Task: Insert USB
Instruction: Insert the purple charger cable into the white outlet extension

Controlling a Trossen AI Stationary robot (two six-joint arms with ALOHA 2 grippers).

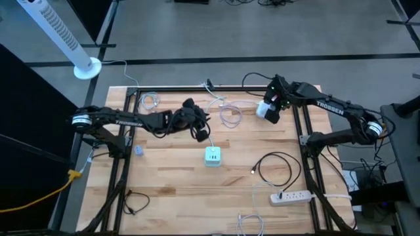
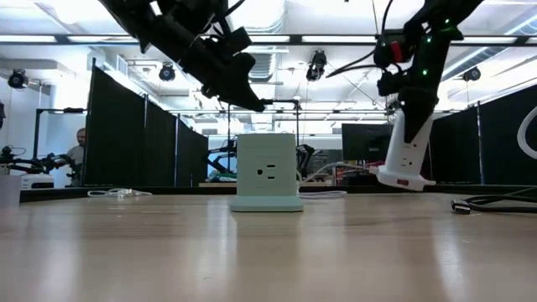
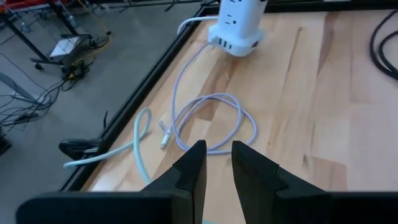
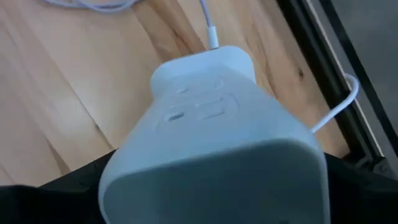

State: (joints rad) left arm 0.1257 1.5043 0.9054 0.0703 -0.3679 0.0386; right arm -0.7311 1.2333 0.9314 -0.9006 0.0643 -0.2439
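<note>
The wooden tabletop [image 1: 177,183] carries everything, boxed in by a dark frame [image 1: 125,131]. Both dark arms reach in over its far half. The right arm [image 1: 335,108] comes from the right edge and its right gripper [image 1: 274,105] has a white charger block [image 1: 266,110] between its jaws, lifted clear of the wood near the far right corner – the low view shows the block [image 2: 404,155] hanging tilted above the surface, and the right wrist view shows it filling the space between the two dark fingers, a white cord running off its far end. The jaws stand wide, one on each flank of the block (whether they press it I cannot tell).

The left arm [image 1: 118,119] stretches from the left edge; the left gripper [image 1: 200,131] hovers above the wood just behind the mint-green power cube [image 1: 212,156], jaws nearly together with a narrow gap and nothing between them.

A white power strip [image 1: 292,196] lies near the right front corner, beside a coiled black cable [image 1: 275,169]. A looped white USB cable [image 3: 211,121] lies on the far wood – between the two grippers
</note>
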